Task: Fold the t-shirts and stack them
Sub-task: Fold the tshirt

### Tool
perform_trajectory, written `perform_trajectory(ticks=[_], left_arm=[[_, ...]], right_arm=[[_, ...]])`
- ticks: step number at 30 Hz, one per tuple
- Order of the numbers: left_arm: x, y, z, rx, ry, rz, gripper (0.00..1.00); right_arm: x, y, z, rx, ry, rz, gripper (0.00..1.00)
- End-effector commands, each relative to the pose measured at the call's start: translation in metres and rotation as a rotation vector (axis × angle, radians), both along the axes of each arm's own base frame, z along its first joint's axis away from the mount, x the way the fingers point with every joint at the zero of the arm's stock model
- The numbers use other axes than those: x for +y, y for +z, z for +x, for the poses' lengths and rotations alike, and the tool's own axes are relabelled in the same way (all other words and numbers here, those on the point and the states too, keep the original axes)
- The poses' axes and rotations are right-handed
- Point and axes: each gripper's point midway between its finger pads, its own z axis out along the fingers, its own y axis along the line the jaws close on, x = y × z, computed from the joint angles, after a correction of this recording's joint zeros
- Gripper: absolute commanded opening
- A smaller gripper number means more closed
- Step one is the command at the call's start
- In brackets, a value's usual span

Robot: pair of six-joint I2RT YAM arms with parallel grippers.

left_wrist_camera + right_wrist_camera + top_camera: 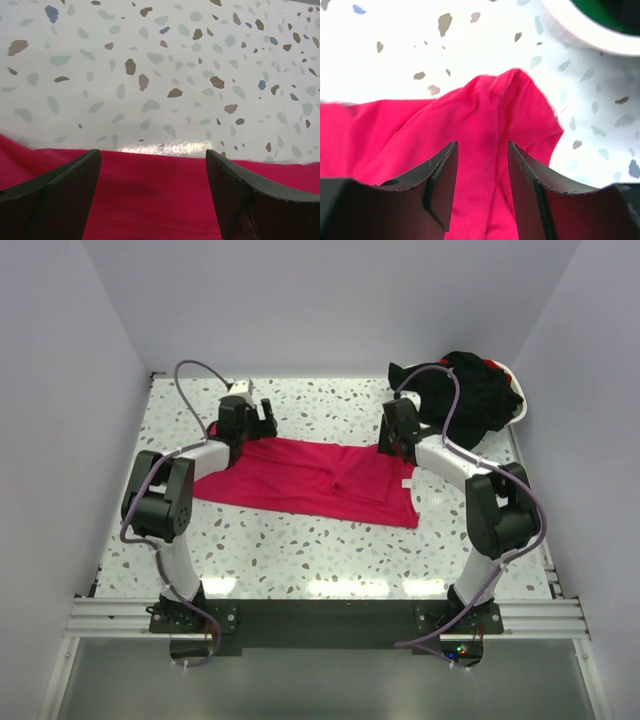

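Hovering along the far edge of the red t-shirt (310, 480) — long axis left-right — your left gripper (152, 160) gapes wide, right gripper (481, 147) half-parted, both empty.

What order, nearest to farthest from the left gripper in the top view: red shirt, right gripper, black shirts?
1. The red t-shirt, right under the left gripper.
2. The right gripper, over the shirt's right end.
3. The black t-shirts, far right corner.
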Motion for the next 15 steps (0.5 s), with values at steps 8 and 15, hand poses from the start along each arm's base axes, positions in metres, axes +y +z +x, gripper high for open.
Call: perform_trajectory(ticks=[8,15], left_arm=[[-0.032,-0.014,0.03,-0.009,-0.104,-0.042,0.92],[-0.034,-0.036,0.03,0.03,-0.103,-0.056,0.93]], right_arm=[[-0.028,-0.004,0.059,-0.055,-0.054,0.021,0.42],[-0.029,-0.028,0.07,-0.03,-0.05,0.116,0.36]])
